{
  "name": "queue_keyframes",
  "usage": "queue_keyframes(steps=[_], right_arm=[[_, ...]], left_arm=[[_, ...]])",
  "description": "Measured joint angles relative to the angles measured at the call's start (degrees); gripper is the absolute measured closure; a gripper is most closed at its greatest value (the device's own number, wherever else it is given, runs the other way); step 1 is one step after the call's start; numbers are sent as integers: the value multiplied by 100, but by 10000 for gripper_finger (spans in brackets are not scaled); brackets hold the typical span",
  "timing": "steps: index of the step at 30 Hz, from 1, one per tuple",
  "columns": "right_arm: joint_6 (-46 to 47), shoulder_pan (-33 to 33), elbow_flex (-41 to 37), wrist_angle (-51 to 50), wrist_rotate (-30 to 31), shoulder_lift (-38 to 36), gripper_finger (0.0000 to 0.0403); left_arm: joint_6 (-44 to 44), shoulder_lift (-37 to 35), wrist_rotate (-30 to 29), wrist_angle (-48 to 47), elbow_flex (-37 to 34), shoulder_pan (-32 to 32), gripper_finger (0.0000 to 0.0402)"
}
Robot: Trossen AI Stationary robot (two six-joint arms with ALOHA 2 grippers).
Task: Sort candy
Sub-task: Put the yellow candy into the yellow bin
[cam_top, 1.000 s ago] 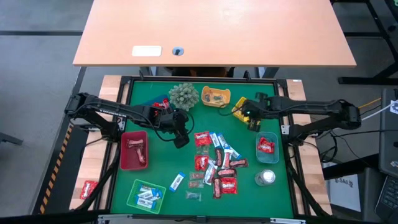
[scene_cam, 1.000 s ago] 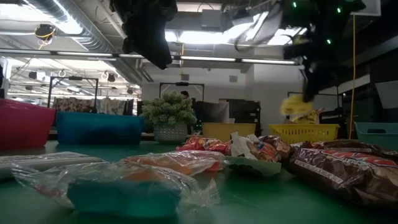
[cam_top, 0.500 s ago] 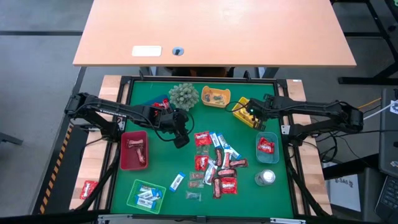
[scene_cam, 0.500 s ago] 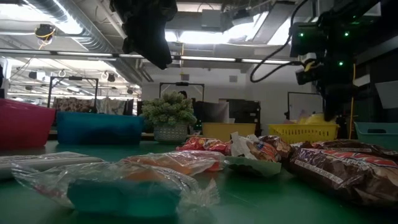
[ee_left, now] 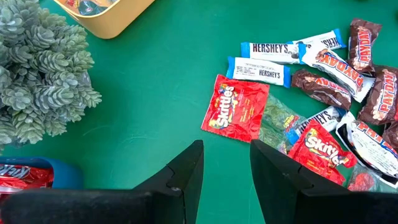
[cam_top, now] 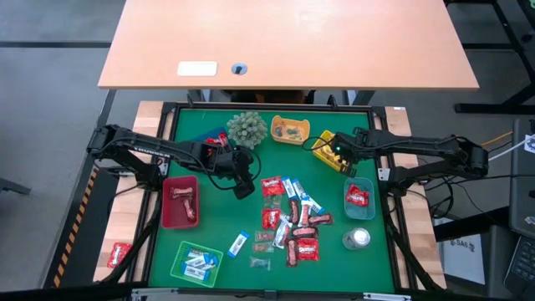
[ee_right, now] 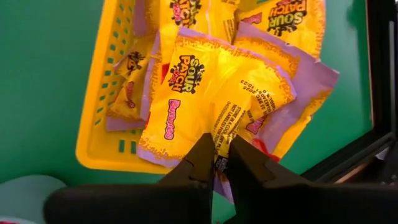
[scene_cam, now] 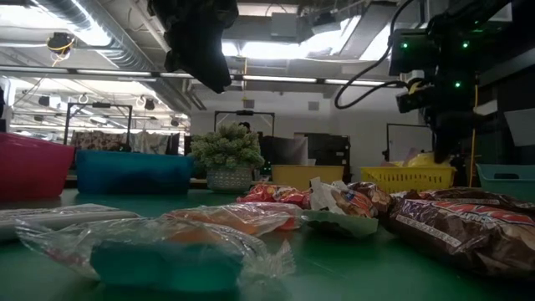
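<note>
The candy pile [cam_top: 292, 221] lies in the middle of the green mat: red Skittles, blue-white Hershey's, brown and white bars. My left gripper [cam_top: 242, 188] [ee_left: 226, 180] hovers open just left of the pile, with a red Skittles packet [ee_left: 236, 115] ahead of its fingers. My right gripper [cam_top: 338, 156] [ee_right: 222, 158] is down over the yellow basket [cam_top: 326, 149] of yellow Sour Patch packets and is shut on one of them. In the low view it stands at the far right [scene_cam: 439, 150]. My right gripper pinches a yellow Sour Patch packet [ee_right: 214, 93] between its two fingers at the packet's edge [ee_right: 231, 127], coming from above and pointing down. The packet lies spread on the other yellow packets in the basket, one end over the basket's rim.
Trays ring the mat: red [cam_top: 180, 201], green [cam_top: 196, 263], light blue [cam_top: 359, 199], orange-yellow [cam_top: 290, 130] and blue [cam_top: 219, 140]. A spiky plant ball [cam_top: 247, 128] stands at the far side, a round silvery object [cam_top: 358, 238] near the right. Black frame rails edge the mat.
My right gripper, with a yellow packet hanging below it, has moved toward the table's right edge and down onto the yellow basket. The packet now lies on the packets there. In the last half second it has kept almost still.
</note>
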Motion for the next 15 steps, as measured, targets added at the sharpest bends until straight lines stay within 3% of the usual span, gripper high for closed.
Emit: queue_keyframes(steps=[10, 15], right_arm=[[-1, 0, 5, 1, -138, 0, 262], [0, 0, 262, -212, -138, 7, 238]], left_arm=[[0, 0, 0, 0, 0, 0, 283], [0, 0, 0, 0, 0, 0, 283]])
